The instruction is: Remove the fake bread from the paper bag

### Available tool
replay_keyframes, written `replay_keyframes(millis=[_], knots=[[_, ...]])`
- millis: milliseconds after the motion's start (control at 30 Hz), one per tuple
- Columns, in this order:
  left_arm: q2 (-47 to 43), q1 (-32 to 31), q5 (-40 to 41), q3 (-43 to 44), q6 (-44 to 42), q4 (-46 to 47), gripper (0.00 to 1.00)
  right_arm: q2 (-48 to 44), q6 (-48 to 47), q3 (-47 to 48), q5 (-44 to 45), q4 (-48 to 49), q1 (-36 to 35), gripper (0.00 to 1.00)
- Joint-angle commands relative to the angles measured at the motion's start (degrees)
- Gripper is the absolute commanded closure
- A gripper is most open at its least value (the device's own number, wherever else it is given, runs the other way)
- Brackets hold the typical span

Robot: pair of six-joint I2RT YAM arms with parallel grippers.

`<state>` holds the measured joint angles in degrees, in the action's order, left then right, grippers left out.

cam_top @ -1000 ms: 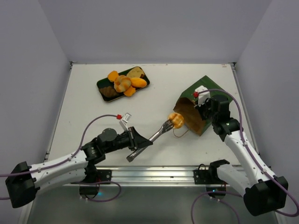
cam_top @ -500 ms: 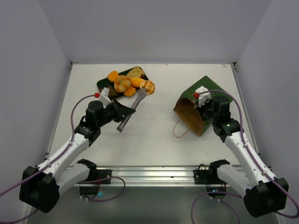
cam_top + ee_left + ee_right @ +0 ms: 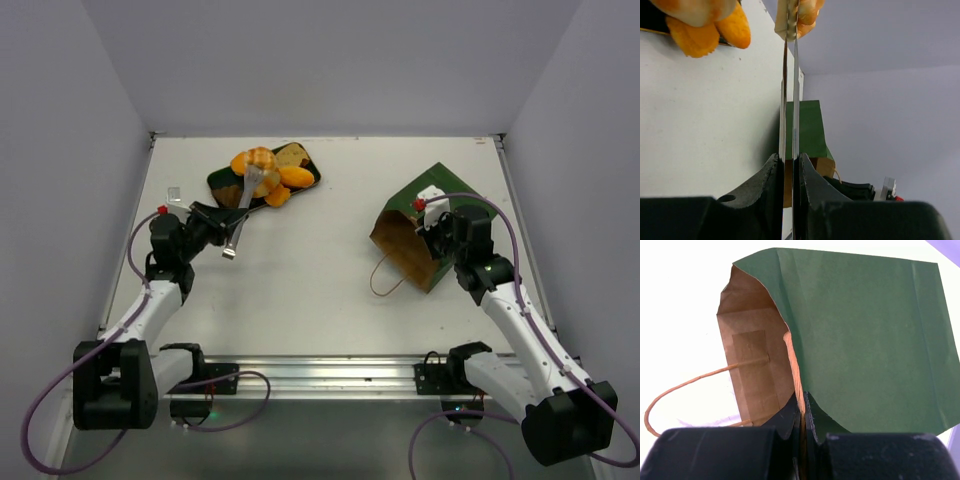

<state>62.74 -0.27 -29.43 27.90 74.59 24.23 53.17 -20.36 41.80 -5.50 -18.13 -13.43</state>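
Starting at the left of the frame: the left gripper [image 3: 203, 218] is clamped down on a pair of metal tongs [image 3: 243, 198]. The tongs are pinching an orange-yellow roll [image 3: 259, 159] at their far tip. Their long axis runs from the gripper up and to the right, so the roll hangs right over the upper-left part of the dark green tray [image 3: 214, 184]. The rest of the fake bread [image 3: 284, 177] is already piled there. To me the roll looks like it's still being carried to the left.

Over on the right, well apart from the tray, the paper bag [image 3: 441, 186] lies tipped with its brown mouth facing lower left. The right gripper [image 3: 437, 226] is closed on one of the bag's string handles and the other is lying loose on the table. That arm is by far the closer one to the bag. The wrist view shows no bread in the part of the inside that's visible, but I can't see all the way in.

Compared with a second ago, the tongs were at the bag mouth with the roll, then by the tray's right end, and now they're above it. The bag and the right arm haven't budged.
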Motion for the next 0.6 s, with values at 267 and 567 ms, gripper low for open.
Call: replay_keyframes(millis=[267, 567], knots=[[0.54, 13.27, -3.53, -4.7, 6.8, 10.4, 1.0, -0.79, 0.85, 0.04, -1.18, 2.22, 0.25, 1.0], [8.18, 19.96, -2.82, 1.01, -0.14, 5.04, 1.0, -0.96, 0.94, 0.03, -1.36, 2.22, 0.25, 1.0]])
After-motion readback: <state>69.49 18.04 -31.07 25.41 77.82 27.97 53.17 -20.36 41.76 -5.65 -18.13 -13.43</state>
